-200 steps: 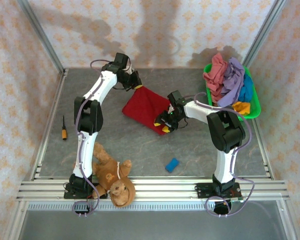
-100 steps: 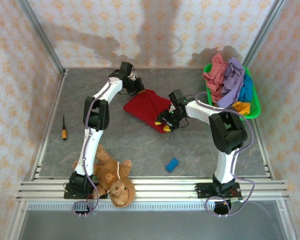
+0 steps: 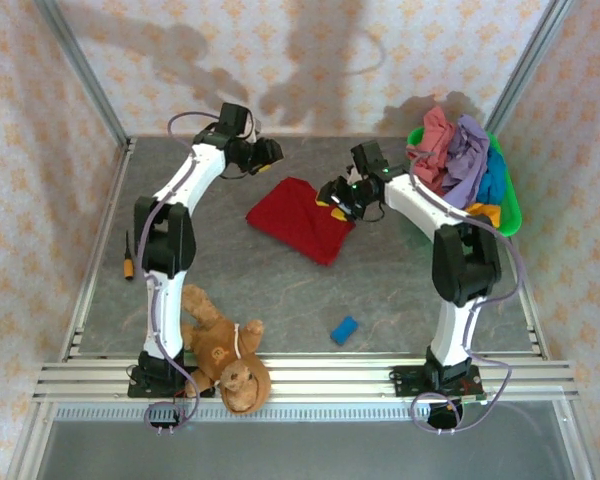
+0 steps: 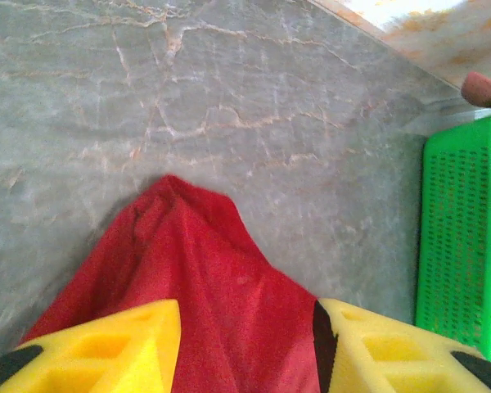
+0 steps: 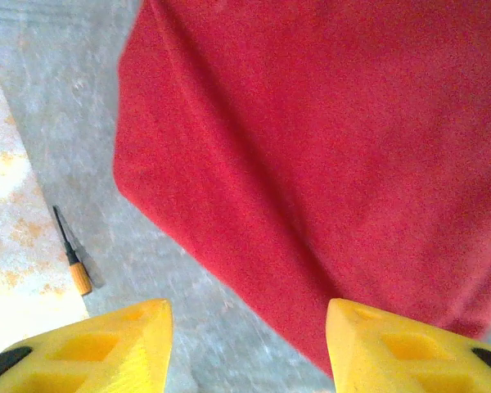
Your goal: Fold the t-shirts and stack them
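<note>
The dark red t-shirt (image 3: 295, 215) lies folded flat in the middle of the table. My left gripper (image 3: 266, 152) hangs open just beyond its far corner. In the left wrist view that gripper (image 4: 247, 327) has the red cloth (image 4: 221, 270) showing between its spread yellow fingers. My right gripper (image 3: 336, 196) is open over the shirt's right edge. In the right wrist view the right gripper (image 5: 247, 327) straddles the edge of the red cloth (image 5: 327, 139). Salmon pink (image 3: 432, 140), lavender (image 3: 467, 150), teal (image 3: 495, 178) and orange-yellow (image 3: 483, 213) tees are heaped in the basket.
The green basket (image 3: 513, 205) stands at the right wall, its mesh side (image 4: 458, 237) in the left wrist view. A brown teddy bear (image 3: 225, 355) lies at the near left, a small blue block (image 3: 344, 329) near the front, and a screwdriver (image 3: 129, 258) by the left rail.
The left gripper let go of the shirt's far corner and drew back. The right gripper left the near right corner and moved to the far right edge. The shirt settled flat.
</note>
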